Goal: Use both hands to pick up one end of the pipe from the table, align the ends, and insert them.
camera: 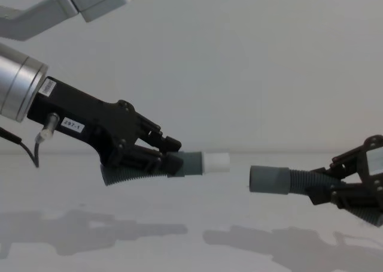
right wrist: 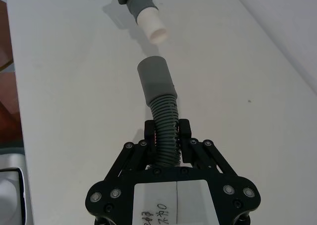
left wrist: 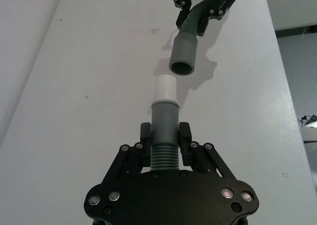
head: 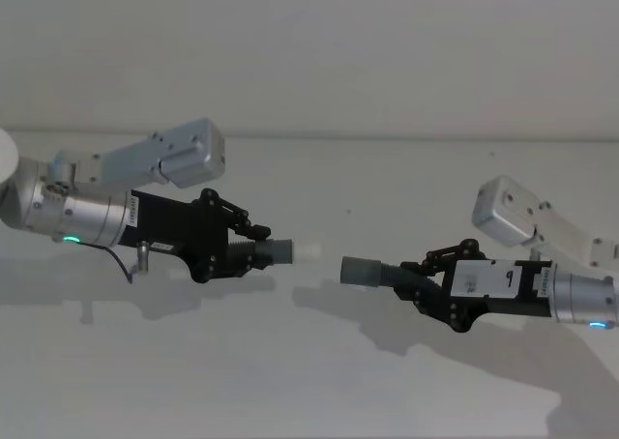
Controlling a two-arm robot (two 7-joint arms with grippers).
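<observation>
Both pipe pieces are held above the table (head: 309, 381), cuffs facing each other with a small gap. My left gripper (head: 253, 253) (left wrist: 165, 138) (camera: 170, 155) is shut on the smooth grey cuff of the shorter piece (camera: 137, 171); its narrow cuff (left wrist: 164, 111) ends in a pale whitish tip (head: 308, 252) (camera: 216, 162) (right wrist: 152, 26). My right gripper (head: 418, 277) (right wrist: 167, 136) is shut on the ribbed hose (right wrist: 165, 131) of the other piece, whose wider grey sleeve (head: 362, 269) (camera: 269, 179) (left wrist: 184, 54) points at the tip. The sleeve sits slightly lower than the tip.
The white table (camera: 191, 212) carries just the arms' shadows. A pale wall (head: 309, 52) rises behind it. The table's right edge (left wrist: 290, 111) shows in the left wrist view, with a darker floor beyond.
</observation>
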